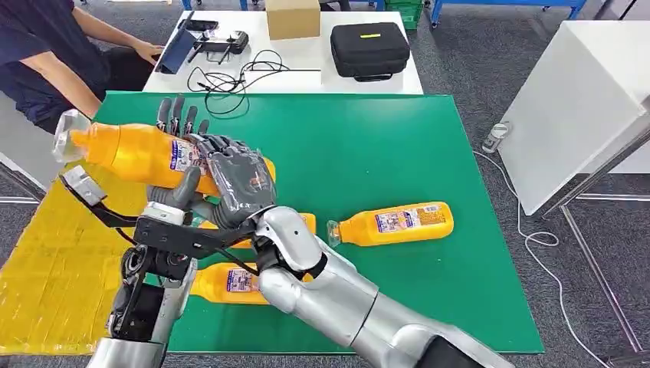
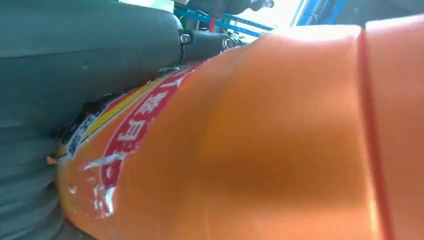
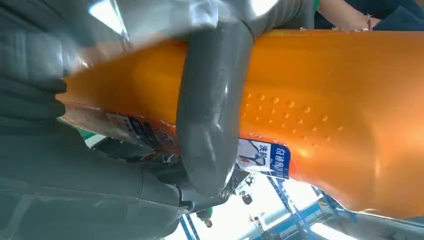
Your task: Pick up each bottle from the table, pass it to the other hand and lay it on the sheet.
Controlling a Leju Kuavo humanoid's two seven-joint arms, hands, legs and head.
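Note:
An orange bottle (image 1: 130, 153) with a clear cap hangs sideways in the air over the table's left part. My right hand (image 1: 238, 178) grips its base end, fingers wrapped round the label. My left hand (image 1: 181, 123) stands behind the bottle's middle with its fingers straight up and its thumb (image 1: 184, 190) lying across the front. Up close, the left wrist view shows the bottle's orange body (image 2: 280, 140) against the palm, and the right wrist view shows a grey thumb (image 3: 210, 125) crossing the bottle (image 3: 340, 100). The yellow sheet (image 1: 54, 261) lies at the left, below the bottle.
On the green table (image 1: 360, 138) lies another orange bottle (image 1: 395, 222); two more (image 1: 230, 284) (image 1: 307, 222) are partly hidden by my arms. A person (image 1: 46, 54) sits at the far left. A white table behind holds a black case (image 1: 369, 49), a box and cables.

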